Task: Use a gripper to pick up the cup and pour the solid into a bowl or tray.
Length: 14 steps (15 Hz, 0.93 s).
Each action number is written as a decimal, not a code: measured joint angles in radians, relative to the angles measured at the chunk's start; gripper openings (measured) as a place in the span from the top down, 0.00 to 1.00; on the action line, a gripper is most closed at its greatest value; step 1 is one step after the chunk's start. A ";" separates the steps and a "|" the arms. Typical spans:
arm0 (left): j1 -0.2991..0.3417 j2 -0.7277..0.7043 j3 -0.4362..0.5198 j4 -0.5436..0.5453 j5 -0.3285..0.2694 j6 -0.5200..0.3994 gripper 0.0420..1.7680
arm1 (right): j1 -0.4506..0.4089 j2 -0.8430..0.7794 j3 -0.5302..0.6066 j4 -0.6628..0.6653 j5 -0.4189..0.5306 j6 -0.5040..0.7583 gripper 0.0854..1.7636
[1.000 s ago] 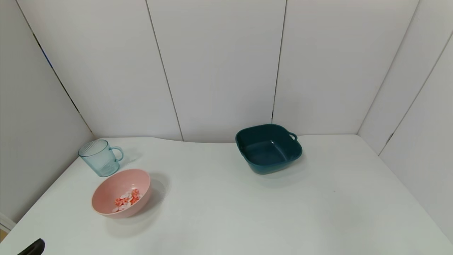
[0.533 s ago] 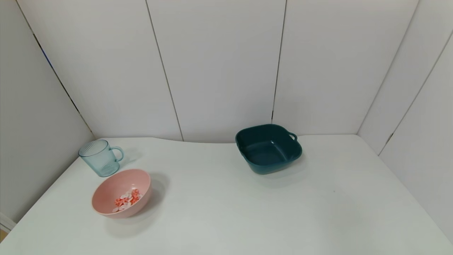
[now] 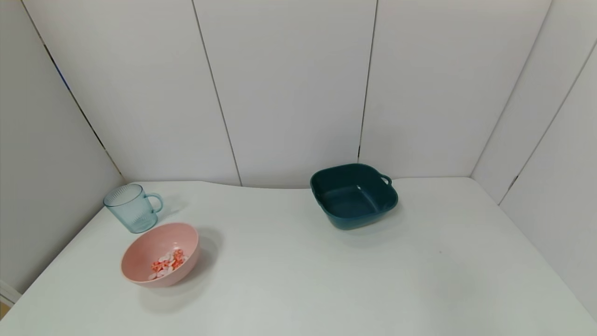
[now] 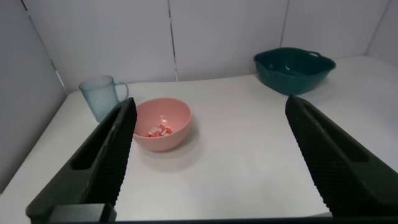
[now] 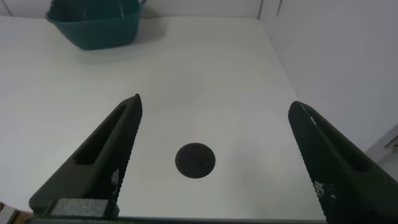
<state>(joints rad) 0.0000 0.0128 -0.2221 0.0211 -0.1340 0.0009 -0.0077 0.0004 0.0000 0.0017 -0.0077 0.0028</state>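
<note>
The cup (image 3: 131,206) stands upright at the surface's (image 3: 298,280) far left, handle toward the right, empty as far as can be seen. Just in front sits the pink bowl (image 3: 140,254), holding the red and white pieces (image 3: 167,263). A teal tray (image 3: 353,195) sits well apart, empty. Left pincer (image 4: 208,155) and right pincer (image 5: 214,152) both gape wide, holding nothing, well above the surface.

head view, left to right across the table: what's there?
cup → pink bowl holding the solid → dark teal tray
</note>
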 joint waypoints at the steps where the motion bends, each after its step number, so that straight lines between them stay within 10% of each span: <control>1: 0.000 -0.006 0.039 -0.038 0.020 0.000 0.03 | 0.000 0.000 0.000 0.000 0.000 0.000 0.03; 14: 0.000 -0.013 0.221 -0.074 0.130 -0.091 0.03 | 0.000 0.000 0.000 0.000 0.000 0.001 0.03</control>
<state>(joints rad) 0.0000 -0.0004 -0.0009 -0.0534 -0.0043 -0.0902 -0.0077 0.0004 0.0000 0.0013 -0.0077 0.0036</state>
